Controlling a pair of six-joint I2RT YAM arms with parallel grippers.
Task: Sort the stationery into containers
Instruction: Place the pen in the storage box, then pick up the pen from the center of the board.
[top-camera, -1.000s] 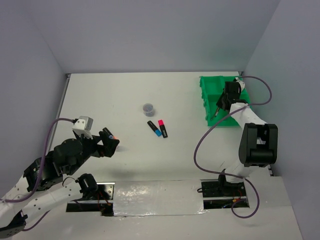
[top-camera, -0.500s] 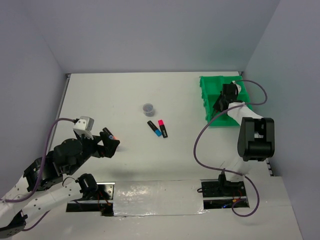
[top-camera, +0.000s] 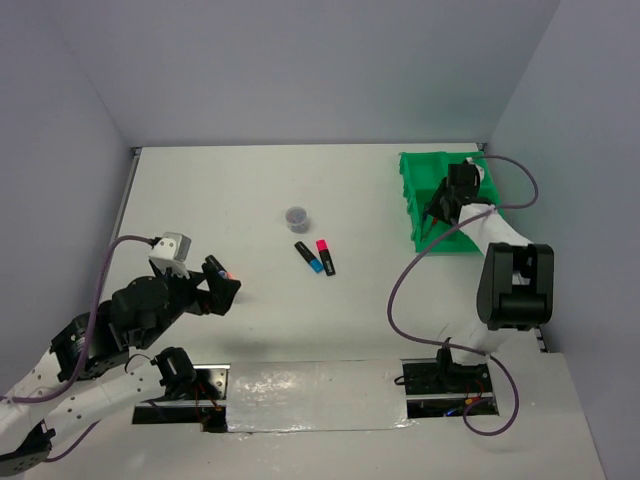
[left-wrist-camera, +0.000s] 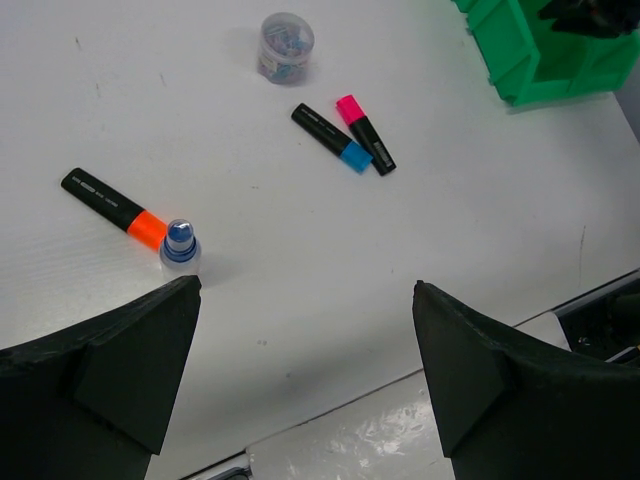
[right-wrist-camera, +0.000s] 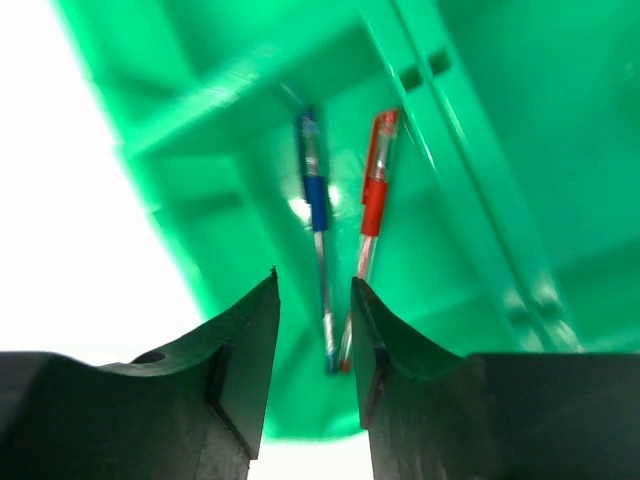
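A thin blue pen (right-wrist-camera: 317, 200) and a thin red pen (right-wrist-camera: 373, 195) are seen lying side by side on the floor of one compartment of the bright green plastic divided tray (right-wrist-camera: 480, 120), their lower ends converging. The right end effector (right-wrist-camera: 313, 282) is held directly above them with its fingers only narrowly parted and nothing gripped, a pose judged to suit a release.

The left end effector (left-wrist-camera: 305, 288) is spread wide and empty, and is poised above the white counter (left-wrist-camera: 450, 230), apparently so that the unsorted items are kept in view. These are an orange-ended black highlighter (left-wrist-camera: 112, 207) touching a small blue-capped whitish bottle (left-wrist-camera: 180, 247), a blue-ended black highlighter (left-wrist-camera: 330, 138) just beside a pink-ended one (left-wrist-camera: 365, 133), and a round grey pot (left-wrist-camera: 286, 47) farther off.

The counter is matte and faintly scuffed, and the tray is set at its far right corner. It is enclosed by plain pale lilac-grey walls (top-camera: 300, 70).
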